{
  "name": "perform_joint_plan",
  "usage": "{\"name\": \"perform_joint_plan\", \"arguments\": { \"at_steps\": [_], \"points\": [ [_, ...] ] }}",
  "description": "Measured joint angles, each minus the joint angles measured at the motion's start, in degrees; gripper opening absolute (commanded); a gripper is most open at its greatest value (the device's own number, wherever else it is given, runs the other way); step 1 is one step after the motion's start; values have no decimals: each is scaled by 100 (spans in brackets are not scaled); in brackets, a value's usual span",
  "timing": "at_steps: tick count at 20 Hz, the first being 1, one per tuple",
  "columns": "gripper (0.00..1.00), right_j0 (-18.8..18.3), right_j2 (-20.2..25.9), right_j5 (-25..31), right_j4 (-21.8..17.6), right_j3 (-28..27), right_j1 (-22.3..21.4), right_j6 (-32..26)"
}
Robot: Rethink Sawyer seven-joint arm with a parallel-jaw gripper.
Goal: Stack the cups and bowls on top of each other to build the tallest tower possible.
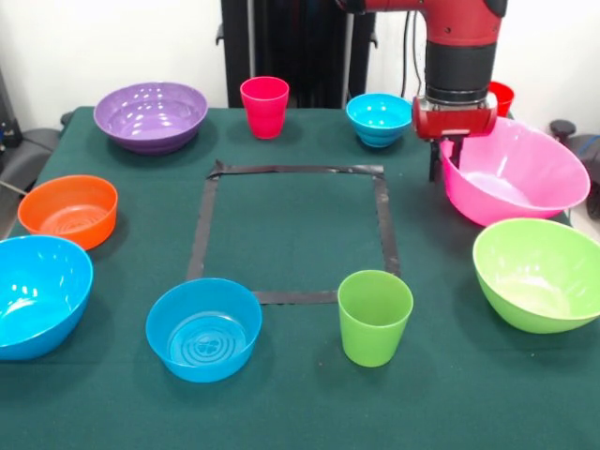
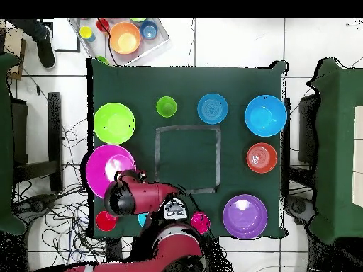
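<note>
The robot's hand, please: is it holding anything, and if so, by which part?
The hand appears to grip the large pink bowl by its rim, on the side nearest the taped square; the bowl sits tilted.

Arm: glossy red shell at the top, then a wide matte black cylindrical band with a thin pale seam line below it. Under the band, a shorter red wrist block with rounded corners. Gripper: dark, slim parts hanging below the red block; detail too small to make out. Thin black cable runs alongside the arm's upper section. Behind it, a tall black column.

Overhead view: arm reads as red segments with a round black end cap on one joint; a white patch with dark markings sits on the red arm's middle joint.
</note>
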Motion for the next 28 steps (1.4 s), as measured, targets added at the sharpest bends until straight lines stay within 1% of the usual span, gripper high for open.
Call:
{"name": "perform_joint_plan", "arguments": {
  "at_steps": [1,3,5,8,10,11,14,15,18,20,21,23,25,26,28],
  "points": [
    [0,-119,57,182,0,-9,-83,0],
    [0,-256,115,306,-7,-28,-121,0],
    [0,-612,258,510,-87,-99,-151,0],
    [0,-1030,427,614,-255,-215,-100,0],
    [0,-1216,502,625,-361,-281,-53,-1],
    [0,-1460,596,623,-525,-375,34,-1],
    [0,-1819,757,623,-789,-518,187,0],
    [0,-2087,893,623,-998,-626,310,0],
    [0,-2376,1071,627,-1221,-717,424,0],
    [0,-2503,1169,648,-1317,-737,464,0],
    [0,-2654,1292,715,-1414,-739,486,0],
    [0,-2730,1361,776,-1457,-740,481,0],
    [0,-2846,1467,918,-1518,-741,454,0],
    [0,-2952,1533,1087,-1566,-740,419,0],
    [0,-3013,1550,1184,-1591,-741,391,0]
  ]
}}
